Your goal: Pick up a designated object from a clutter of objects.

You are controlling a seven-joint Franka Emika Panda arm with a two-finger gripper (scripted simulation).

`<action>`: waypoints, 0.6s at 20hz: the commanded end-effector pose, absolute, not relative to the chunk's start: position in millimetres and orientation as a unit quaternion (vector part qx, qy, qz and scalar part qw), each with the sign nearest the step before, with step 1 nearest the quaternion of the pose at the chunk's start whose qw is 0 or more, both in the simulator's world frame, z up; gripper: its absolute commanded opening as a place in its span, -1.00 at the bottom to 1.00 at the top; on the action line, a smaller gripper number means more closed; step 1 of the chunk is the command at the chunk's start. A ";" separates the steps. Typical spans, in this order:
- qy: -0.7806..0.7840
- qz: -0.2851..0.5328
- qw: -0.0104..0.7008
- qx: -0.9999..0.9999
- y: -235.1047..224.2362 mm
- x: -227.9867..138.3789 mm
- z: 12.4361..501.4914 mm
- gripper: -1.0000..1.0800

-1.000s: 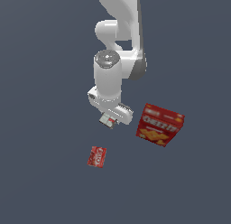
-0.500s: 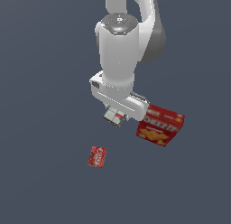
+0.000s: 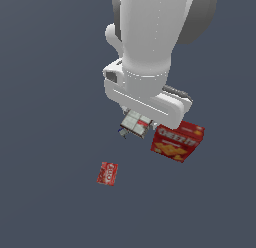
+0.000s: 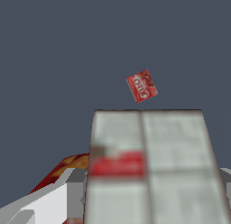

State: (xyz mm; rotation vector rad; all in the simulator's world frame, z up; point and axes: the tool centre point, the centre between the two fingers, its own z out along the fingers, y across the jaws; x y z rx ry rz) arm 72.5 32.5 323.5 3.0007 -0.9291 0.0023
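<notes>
The small whitish-grey box [image 3: 135, 122], with pale square panels and a red mark, hangs just under my hand in the exterior view, off the floor. My gripper [image 3: 132, 128] is shut on it, and the hand hides the fingers. In the wrist view the box [image 4: 149, 160] fills the foreground between my fingers [image 4: 45, 205]. The large red cracker box [image 3: 177, 142] lies beside it toward the exterior view's right. The small flat red packet [image 3: 107, 173] lies apart on the floor.
The floor is a plain dark grey-blue surface. In the wrist view the red packet [image 4: 142, 85] lies beyond the held box, and a corner of the cracker box [image 4: 67, 166] shows beside my finger.
The arm has risen toward the exterior camera and looms much larger. The whitish box has come up with the hand. The cracker box and red packet have stayed put.
</notes>
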 end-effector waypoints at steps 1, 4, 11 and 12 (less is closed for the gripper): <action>-0.296 0.000 0.000 0.955 36.8 79.1 336.5 -1.00; -0.296 0.000 0.000 0.955 40.6 85.2 347.8 -1.00; -0.296 0.000 0.000 0.955 45.4 93.5 362.0 -1.00; -0.296 0.000 0.000 0.955 45.7 94.0 362.9 -1.00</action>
